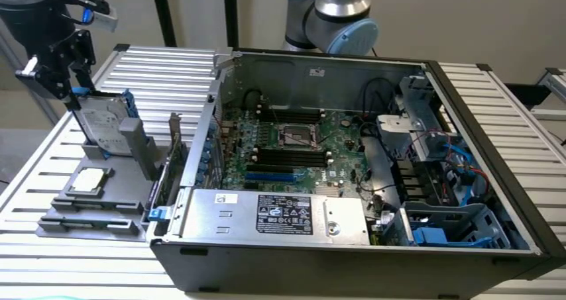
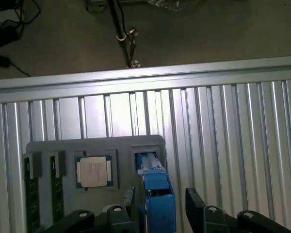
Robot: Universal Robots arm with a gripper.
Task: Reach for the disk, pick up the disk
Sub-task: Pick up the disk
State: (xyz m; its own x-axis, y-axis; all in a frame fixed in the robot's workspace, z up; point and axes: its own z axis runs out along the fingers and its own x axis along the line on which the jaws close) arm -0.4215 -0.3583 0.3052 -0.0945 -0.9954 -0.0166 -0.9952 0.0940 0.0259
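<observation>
The nearest slots of the grey holder (image 1: 124, 174) carry two memory sticks (image 2: 31, 194). A square CPU chip (image 1: 89, 179) lies flat at its middle. At the holder's far end the disk (image 1: 99, 124) stands upright in its slot: silver-grey, with a white label and blue side rails. The gripper (image 1: 71, 81) hangs over the disk's top edge, fingers (image 2: 196, 204) spread to either side without clamping it. An open computer case (image 1: 354, 247) sits just beside the holder, on the exterior view's right.

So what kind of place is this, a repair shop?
Probably a robotics lab bench: an open black desktop computer case with green motherboard lies on a ribbed aluminium table, and a black robot gripper hangs over a silver hard drive standing in a grey parts tray.
</observation>
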